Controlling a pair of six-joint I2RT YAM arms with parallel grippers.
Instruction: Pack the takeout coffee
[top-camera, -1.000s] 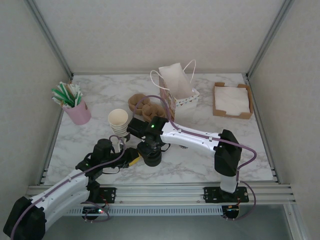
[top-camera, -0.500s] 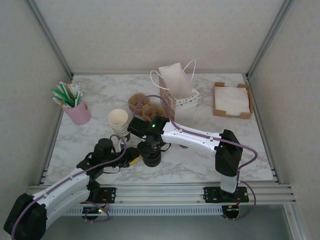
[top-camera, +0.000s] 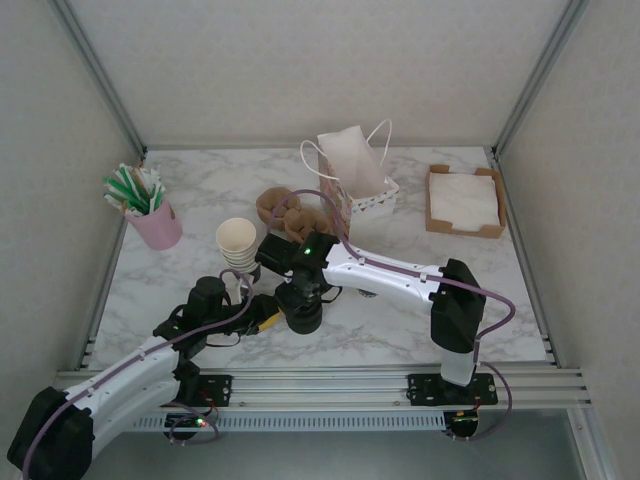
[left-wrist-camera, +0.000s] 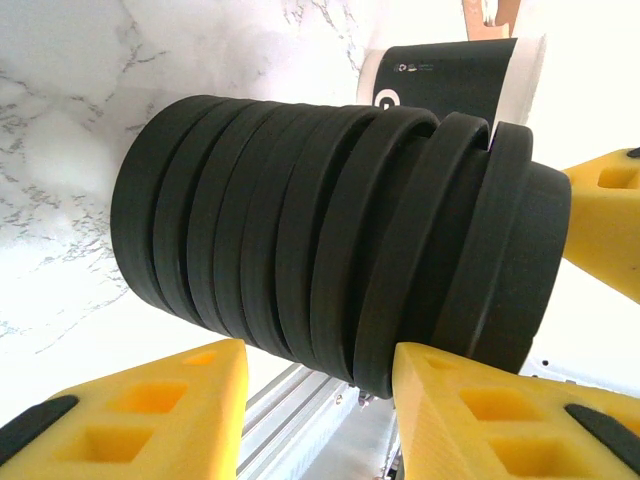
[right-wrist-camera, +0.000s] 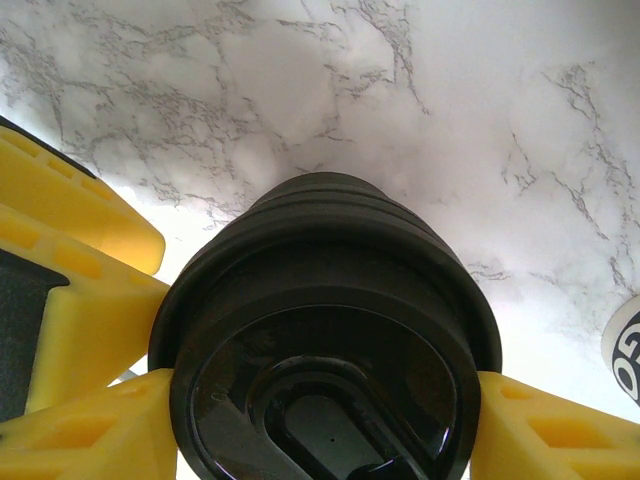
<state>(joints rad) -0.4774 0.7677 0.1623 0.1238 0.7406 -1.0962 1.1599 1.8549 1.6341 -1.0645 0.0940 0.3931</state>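
Note:
A stack of black lids (top-camera: 303, 318) stands near the table's front, lying sideways across the left wrist view (left-wrist-camera: 330, 220). My right gripper (right-wrist-camera: 325, 400) comes down from above, its yellow fingers pressed on both sides of the top lid (right-wrist-camera: 320, 380). My left gripper (left-wrist-camera: 320, 400) reaches in from the left with its jaws apart and one above the other, fingertips (right-wrist-camera: 90, 230) against the stack's side. The takeout coffee (left-wrist-camera: 450, 80), a dark cup with a white upper band, stands just behind the stack, and its edge shows in the right wrist view (right-wrist-camera: 625, 355).
A stack of cream cups (top-camera: 237, 240) stands just behind my left gripper. A pink cup of straws (top-camera: 150, 215) is at the far left. Brown cup carriers (top-camera: 285, 212), a white paper bag (top-camera: 355, 175) and a box of napkins (top-camera: 465, 200) line the back.

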